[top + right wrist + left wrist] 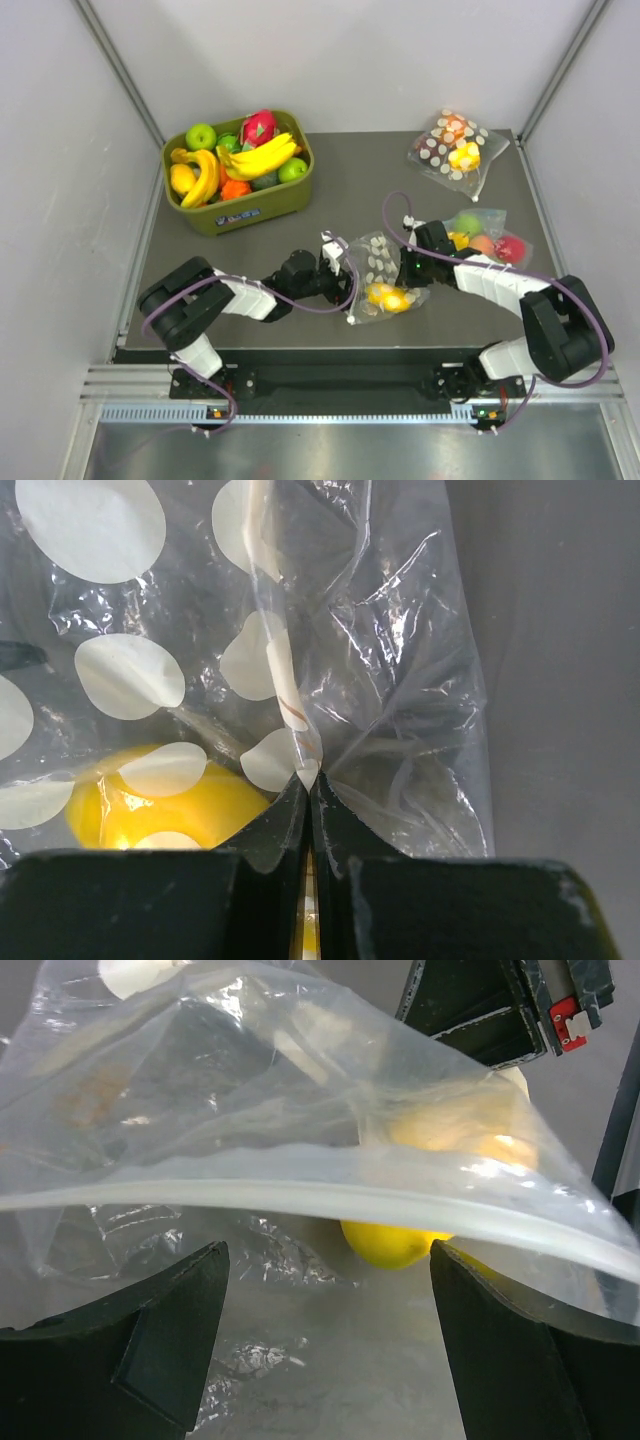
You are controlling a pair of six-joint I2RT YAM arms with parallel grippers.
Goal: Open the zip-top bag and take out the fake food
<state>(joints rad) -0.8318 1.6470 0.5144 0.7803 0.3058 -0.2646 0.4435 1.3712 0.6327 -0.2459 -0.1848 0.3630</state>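
The zip-top bag (383, 268), clear with white dots, lies in the middle of the table between both arms. Yellow fake food (388, 297) shows inside it at its near end. My right gripper (408, 266) is shut on the bag's right edge; in the right wrist view the jaws (310, 780) pinch a fold of the bag, with a yellow fruit (150, 810) behind the plastic (380, 680). My left gripper (338, 258) stands open at the bag's left edge. In the left wrist view its fingers (330, 1248) straddle the mouth under the arched zip strip (300, 1200), and a yellow fruit (395, 1245) lies beyond them.
An olive-green bin (245, 218) full of toy fruit stands at the back left. Another dotted bag (455, 148) with orange and yellow pieces lies at the back right. A plain clear bag (488, 238) with fruit lies to the right, just behind my right arm.
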